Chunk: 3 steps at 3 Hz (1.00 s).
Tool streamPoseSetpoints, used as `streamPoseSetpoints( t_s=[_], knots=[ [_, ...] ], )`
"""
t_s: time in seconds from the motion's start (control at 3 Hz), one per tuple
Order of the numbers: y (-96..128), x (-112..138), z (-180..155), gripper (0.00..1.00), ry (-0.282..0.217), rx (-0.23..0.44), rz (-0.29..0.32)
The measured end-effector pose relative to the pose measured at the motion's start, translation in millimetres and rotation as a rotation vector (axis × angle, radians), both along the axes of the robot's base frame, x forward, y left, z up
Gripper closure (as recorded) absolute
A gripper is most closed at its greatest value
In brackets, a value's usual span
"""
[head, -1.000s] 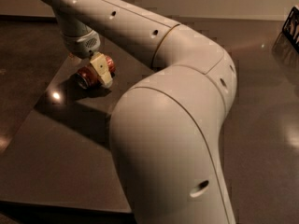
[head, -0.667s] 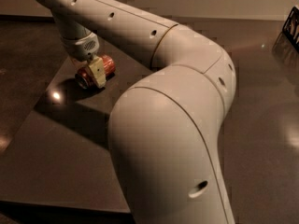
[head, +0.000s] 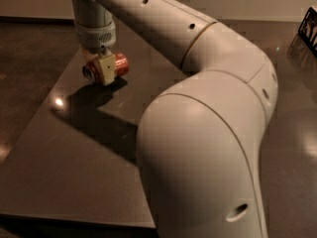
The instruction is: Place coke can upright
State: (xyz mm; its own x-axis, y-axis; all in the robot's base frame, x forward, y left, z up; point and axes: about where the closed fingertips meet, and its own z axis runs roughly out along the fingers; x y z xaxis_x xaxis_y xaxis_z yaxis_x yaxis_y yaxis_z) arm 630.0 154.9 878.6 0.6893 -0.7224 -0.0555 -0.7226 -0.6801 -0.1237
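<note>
The arm filled most of the view. Its big pale elbow bulked in the foreground, and the forearm ran up and to the left to a grey wrist near the top left. Below that wrist the hand pointed straight down over the far left part of the bench.

The hand was clamped on the can. One cream finger lay flat across the middle of the can on the near side. The other finger was hidden behind the can. The can was on its side, not upright. Its silver end faced left and towards the camera, and its red body stuck out to the right of the finger. The lettering could not be read.

A dark shadow lay on the bench just below the can and ran on towards the elbow. Whether the can touched the bench or hung just above it could not be told for sure. A small bright spot of glare sat on the dark, glossy top to the left of the shadow.

The bench's left edge ran slantwise, with darker floor beyond it. At the far right edge, well apart from the can, part of a black thing showed. What it was could not be made out.
</note>
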Motion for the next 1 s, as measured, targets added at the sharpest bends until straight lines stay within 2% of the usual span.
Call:
streamPoseSetpoints(
  t_s=[0.33, 0.67, 1.0],
  knots=[
    [-6, -19, 35, 1.00, 0.074, 0.181, -0.077],
    [-5, -42, 56, 1.00, 0.191, 0.370, -0.147],
    [-4, -60, 61, 1.00, 0.354, 0.558, -0.244]
  ],
)
